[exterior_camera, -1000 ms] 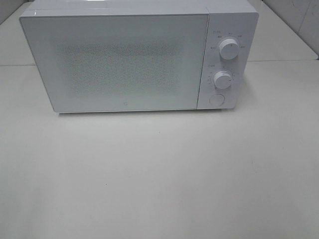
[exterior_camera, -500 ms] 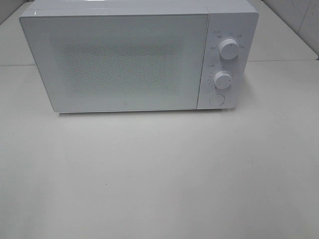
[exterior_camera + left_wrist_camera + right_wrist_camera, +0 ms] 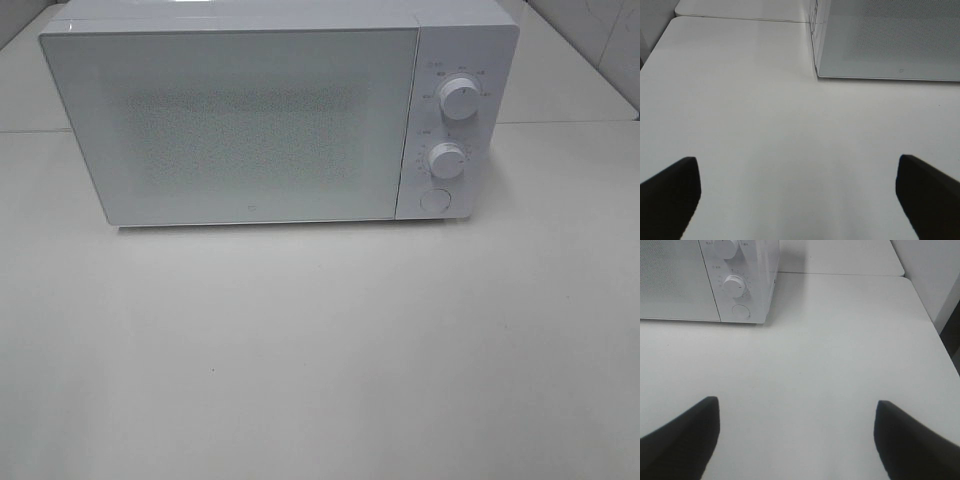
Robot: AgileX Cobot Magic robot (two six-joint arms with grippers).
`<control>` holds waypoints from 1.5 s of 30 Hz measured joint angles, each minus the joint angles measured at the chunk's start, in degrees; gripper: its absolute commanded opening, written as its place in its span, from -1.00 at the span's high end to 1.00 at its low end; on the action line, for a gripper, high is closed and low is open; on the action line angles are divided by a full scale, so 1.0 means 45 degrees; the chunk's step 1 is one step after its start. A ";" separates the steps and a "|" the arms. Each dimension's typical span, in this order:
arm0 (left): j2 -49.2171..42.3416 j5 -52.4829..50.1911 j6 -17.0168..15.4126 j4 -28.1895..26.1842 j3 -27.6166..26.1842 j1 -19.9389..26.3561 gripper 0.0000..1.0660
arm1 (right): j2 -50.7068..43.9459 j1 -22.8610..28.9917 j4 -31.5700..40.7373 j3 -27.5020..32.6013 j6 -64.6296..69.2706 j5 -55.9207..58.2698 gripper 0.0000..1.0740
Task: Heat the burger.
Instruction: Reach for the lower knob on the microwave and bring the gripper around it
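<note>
Microwave (image 3: 470, 40): door (image 3: 230, 125) shut, on bench (image 3: 320, 350). Burger: not seen; possibly behind the frosted door. Left fingers (image 3: 667, 195), right fingers (image 3: 680, 440): spread, nothing held. Step judged: lower knob (image 3: 447, 160) to be pinched squarely and turned gently.

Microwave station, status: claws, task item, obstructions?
Left claw open, empty. Right claw open, empty. Burger not in view; microwave door shut. Nothing seen blocking the door.

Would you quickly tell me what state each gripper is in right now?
Left gripper: open, holding nothing.
Right gripper: open, holding nothing.
</note>
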 measured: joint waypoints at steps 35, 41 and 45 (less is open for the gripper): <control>0.0000 0.0000 0.0013 0.0000 0.0000 0.0000 -0.84 | 0.0000 0.0000 0.0000 -0.0064 0.0000 -0.0013 -0.42; 0.0000 0.0000 0.0013 0.0000 0.0000 0.0000 -0.84 | 0.1082 0.0000 0.0000 -0.0547 0.0000 -0.1095 -0.44; 0.0000 0.0000 0.0013 0.0000 0.0000 0.0000 -0.84 | 0.2024 0.0000 0.0000 -0.0547 0.0000 -0.1783 -0.52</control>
